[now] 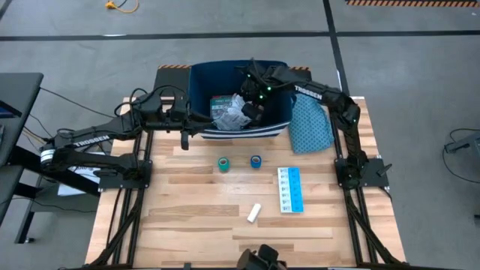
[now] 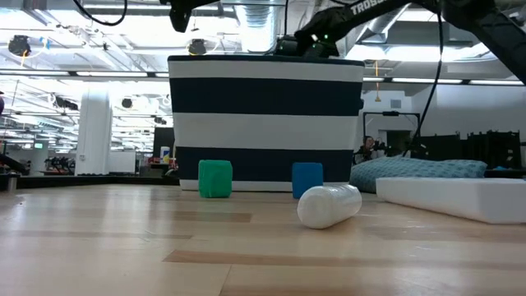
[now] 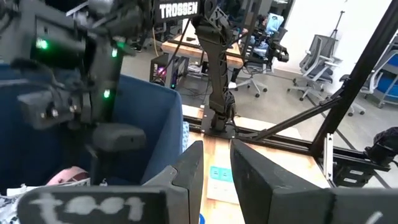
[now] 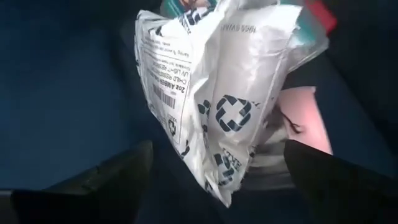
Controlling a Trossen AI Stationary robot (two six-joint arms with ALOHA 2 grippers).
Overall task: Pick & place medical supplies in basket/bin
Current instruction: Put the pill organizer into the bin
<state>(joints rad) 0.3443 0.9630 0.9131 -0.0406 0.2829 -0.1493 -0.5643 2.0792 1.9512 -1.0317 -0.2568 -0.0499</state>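
1. While the right arm reaches over the far side of the desk [image 1: 195, 217], its right pincer [image 1: 257, 105] hangs inside the navy bin [image 1: 201, 94], just above the supplies already lying there.
2. Seen from the right wrist, the two dark fingers [image 4: 106, 180] stand spread wide apart, with nothing between them; a crumpled white packet [image 4: 217, 93] printed with blue cross marks lies just beyond them on the bin's dark floor.
3. Beside that packet a pink item [image 4: 305, 115] shows, and a red-and-teal pack [image 1: 220, 100] lies at the packet's far side in the bin.
4. The left pincer [image 1: 185, 140] sits at the near left corner of the bin, outside its wall, high over the desk; its fingers [image 3: 189, 180] are nearly pressed together with only a narrow gap, and they pinch nothing.
5. On the bare desk in front of the bin stand a teal tape roll [image 1: 223, 163] and a blue tape roll [image 1: 256, 161], near each other but apart.
6. Nearer the desk's front edge lies a small white tube [image 1: 254, 213] on its side, and to its right a flat white-and-blue printed pack [image 1: 289, 189].
7. A teal dotted cloth [image 1: 309, 126] rests against the bin's right side.
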